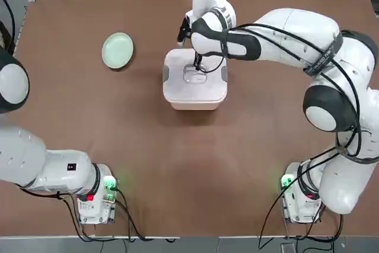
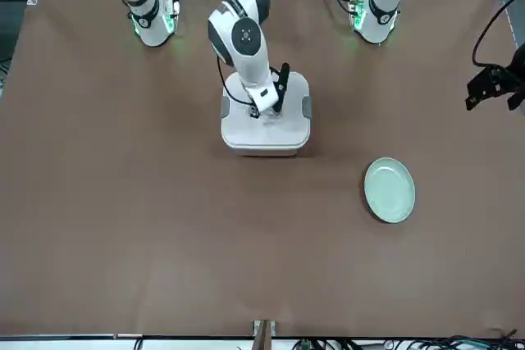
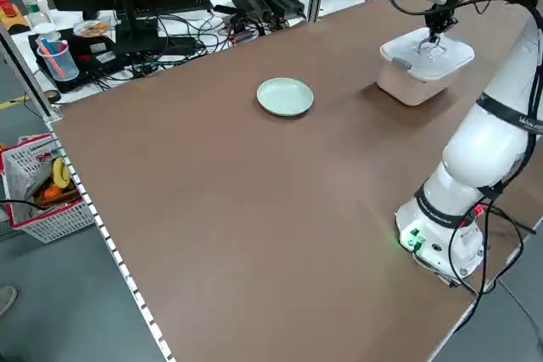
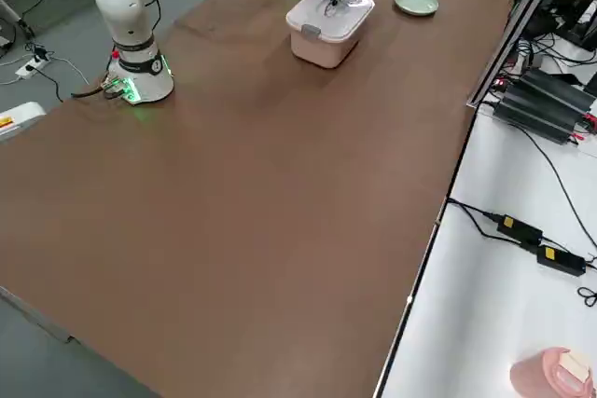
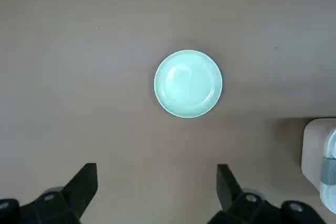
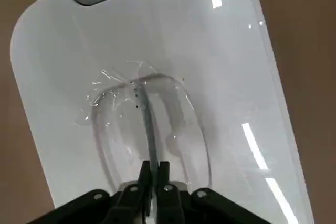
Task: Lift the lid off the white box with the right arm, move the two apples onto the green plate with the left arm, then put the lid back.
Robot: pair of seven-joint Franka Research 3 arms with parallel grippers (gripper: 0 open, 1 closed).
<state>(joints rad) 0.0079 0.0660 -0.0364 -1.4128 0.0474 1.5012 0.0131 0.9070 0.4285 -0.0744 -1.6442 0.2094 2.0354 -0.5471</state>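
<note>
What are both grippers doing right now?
Right gripper: shut on the lid handle.
Left gripper: open, empty, above the plate.

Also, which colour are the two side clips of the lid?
Grey. The side clips on the white lid show best in the top view.

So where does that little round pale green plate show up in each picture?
Top: small round pale mint-green plate, upper left.
Front: right of centre.
Left side: upper middle.
Right side: top.
Left wrist: centre.
Right wrist: not in it.
Landmark: the white plastic box beside it.
</note>
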